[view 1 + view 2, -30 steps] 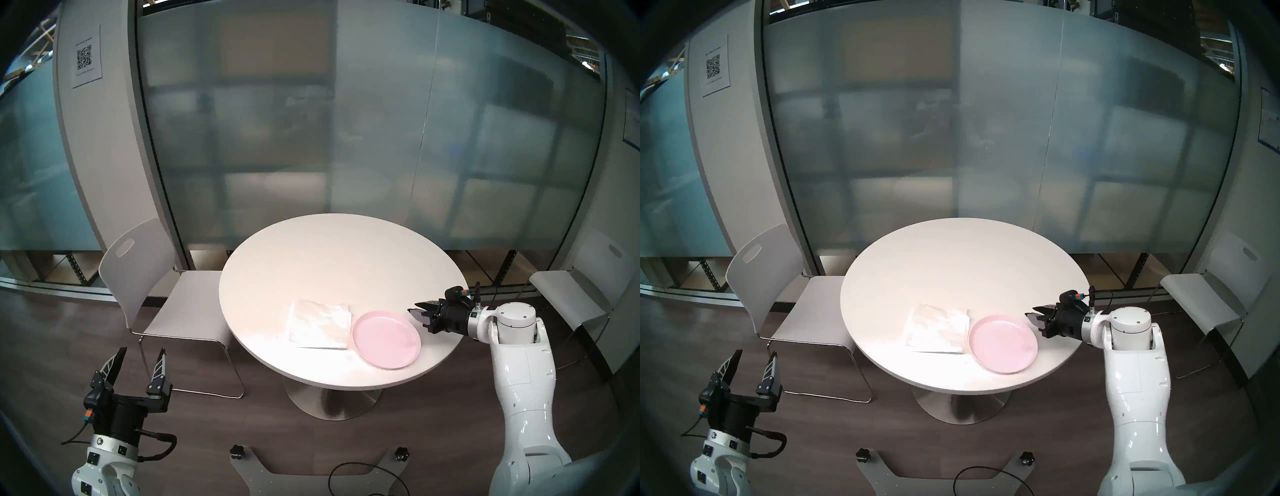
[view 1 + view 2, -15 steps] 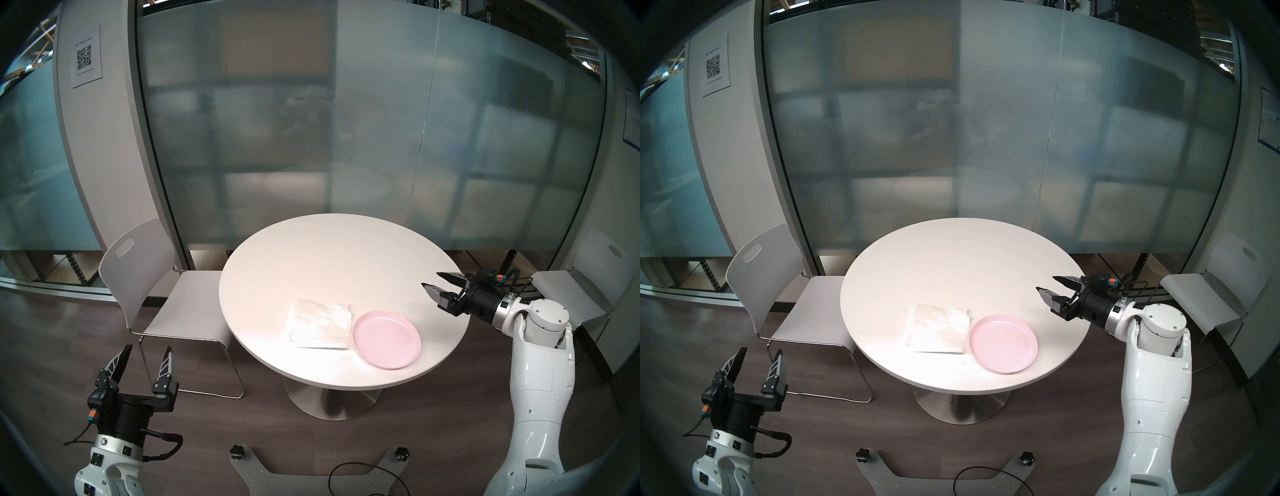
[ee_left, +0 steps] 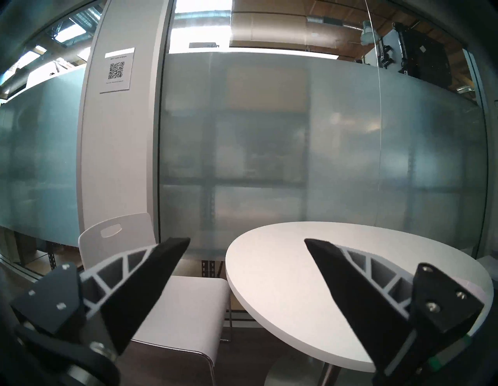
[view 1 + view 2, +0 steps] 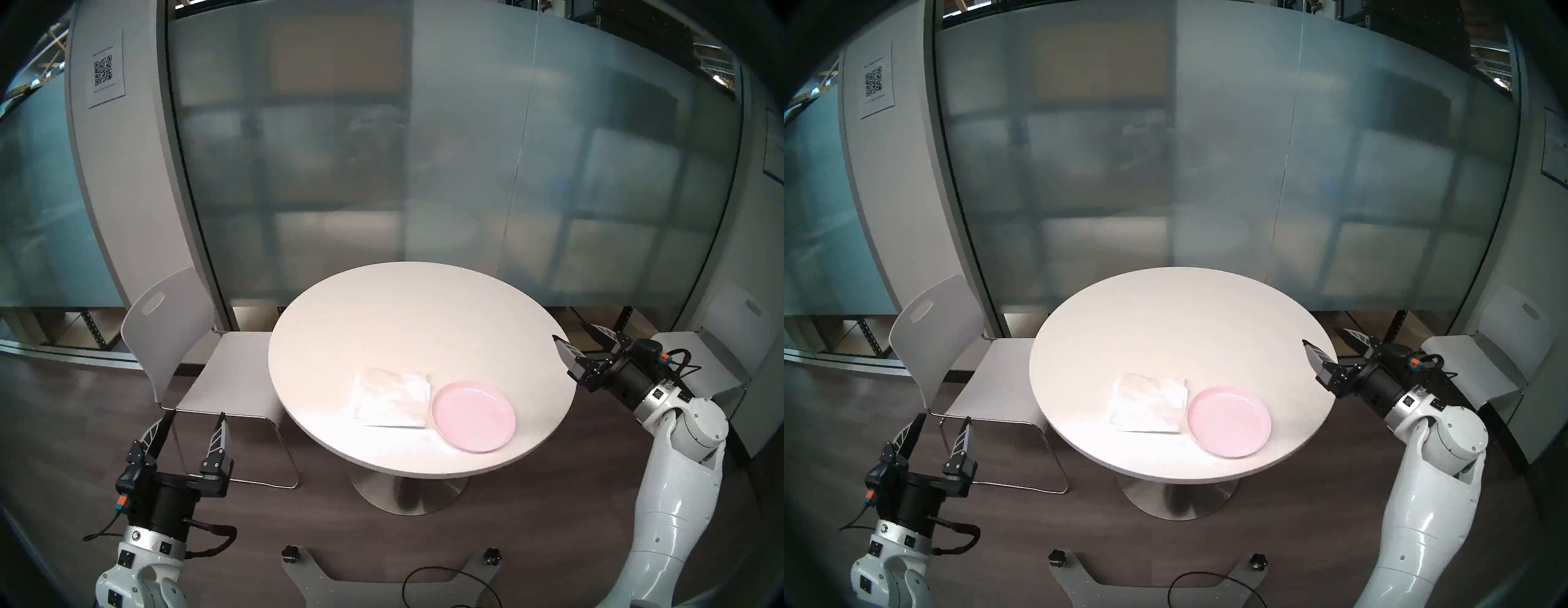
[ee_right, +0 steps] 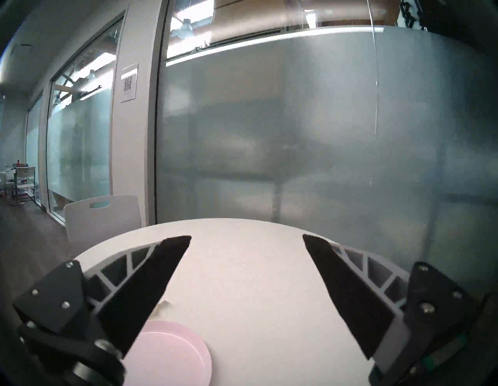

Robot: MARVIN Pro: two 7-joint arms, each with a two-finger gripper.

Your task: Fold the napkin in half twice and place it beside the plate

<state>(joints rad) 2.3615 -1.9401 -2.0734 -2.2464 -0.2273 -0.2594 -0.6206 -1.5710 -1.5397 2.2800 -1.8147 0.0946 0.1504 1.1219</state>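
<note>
Frosted glass walls stand behind a round white table (image 4: 403,322) with white chairs (image 4: 178,339) at its sides. Both pincers are wide open and hold nothing: the right gripper (image 4: 572,335) hangs at the table's right edge, and the left gripper (image 4: 193,418) is off the table's left side. Left of the right pincer lies the pink plate (image 4: 473,416), and the white napkin (image 4: 390,397) lies flat just beyond it, touching its rim.

Robot body: white arms, black grippers

Glossy white arm shells, silver wrist rings with small black square tags. Black cylindrical wrist units, orange-and-teal connectors, looping black cables. left gripper (image 4: 193,418) and right gripper (image 4: 572,333): black tapered fingers (image 3: 151,280), pale lattice ribs, silver screws on black mounts.
</note>
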